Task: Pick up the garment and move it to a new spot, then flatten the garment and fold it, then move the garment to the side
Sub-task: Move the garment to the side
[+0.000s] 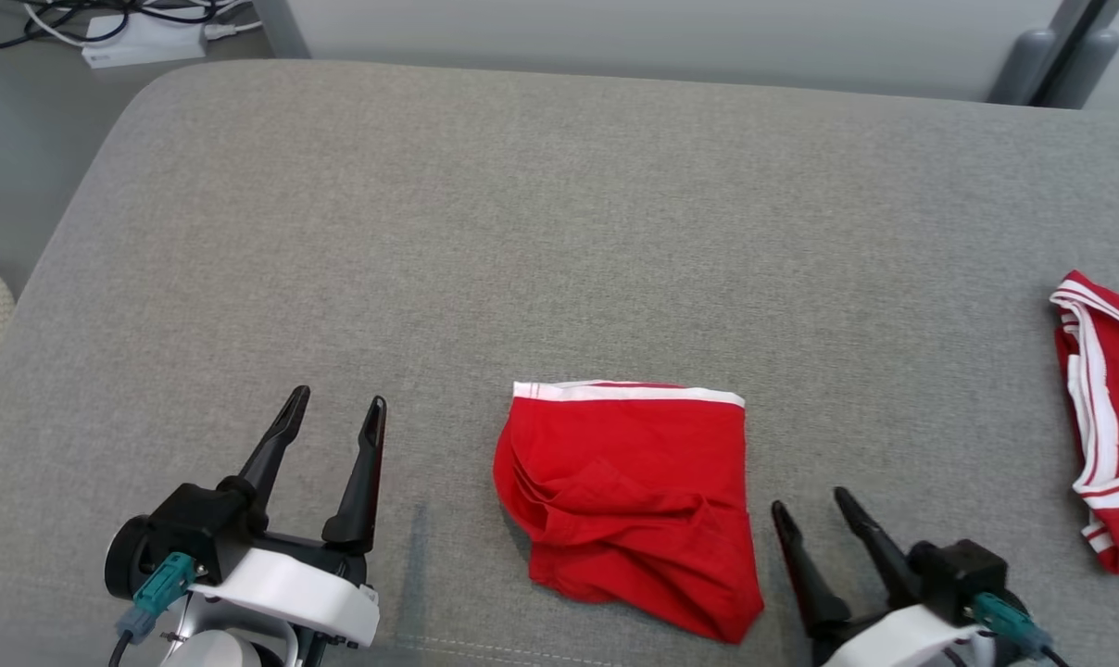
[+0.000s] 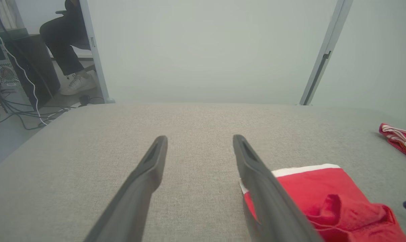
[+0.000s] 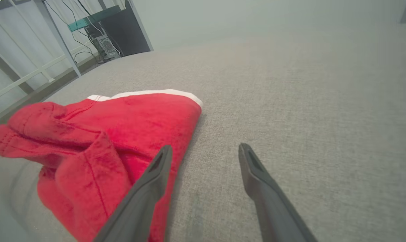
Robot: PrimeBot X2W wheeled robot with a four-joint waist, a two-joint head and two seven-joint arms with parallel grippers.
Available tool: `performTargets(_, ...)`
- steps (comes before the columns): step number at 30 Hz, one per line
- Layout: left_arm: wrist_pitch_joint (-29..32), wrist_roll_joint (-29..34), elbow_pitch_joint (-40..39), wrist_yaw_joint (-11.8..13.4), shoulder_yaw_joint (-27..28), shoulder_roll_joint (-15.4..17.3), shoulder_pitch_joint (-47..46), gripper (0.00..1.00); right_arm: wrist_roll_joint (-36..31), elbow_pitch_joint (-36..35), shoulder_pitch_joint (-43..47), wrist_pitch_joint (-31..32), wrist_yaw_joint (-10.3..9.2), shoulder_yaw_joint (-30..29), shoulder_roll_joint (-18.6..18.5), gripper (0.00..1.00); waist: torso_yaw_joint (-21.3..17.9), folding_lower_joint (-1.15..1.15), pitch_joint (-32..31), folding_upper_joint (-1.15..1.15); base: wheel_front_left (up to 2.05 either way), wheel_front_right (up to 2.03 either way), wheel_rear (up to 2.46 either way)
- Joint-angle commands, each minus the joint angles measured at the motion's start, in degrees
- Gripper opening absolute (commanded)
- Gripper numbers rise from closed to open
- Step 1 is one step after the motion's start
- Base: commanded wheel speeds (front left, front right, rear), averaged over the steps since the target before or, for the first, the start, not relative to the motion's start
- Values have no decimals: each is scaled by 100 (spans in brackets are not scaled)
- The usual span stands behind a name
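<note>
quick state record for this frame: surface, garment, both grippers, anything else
surface: grey woven fabric surface
garment: red cloth garment with white waistband, folded, rumpled at the near end, lying between the grippers
left gripper: open, empty, apart from the garment
right gripper: open, empty, close by the garment's right edge
other: second red garment with white stripes, far right, apart

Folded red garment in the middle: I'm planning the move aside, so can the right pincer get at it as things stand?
Probably yes: the right pincer sits open just beside the right edge of the red garment, with nothing lying between them.
</note>
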Motion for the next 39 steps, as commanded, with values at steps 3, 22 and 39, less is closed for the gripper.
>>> performTargets(3,-33,31,-123,62,246,103,-206,100,318,442,-505,-67,1,598,19,100,206,0,87,0,0,0,0)
performTargets(22,-103,48,-91,25,415,-65,-140,100,1226,906,-1355,-68,1,1482,-521,0,301,0,204,0,0,0,0)
performTargets(39,-38,189,-121,-198,282,-38,-421,100,1092,-864,-2044,946,1,1213,-2532,0,-1287,0,369,0,0,0,0)
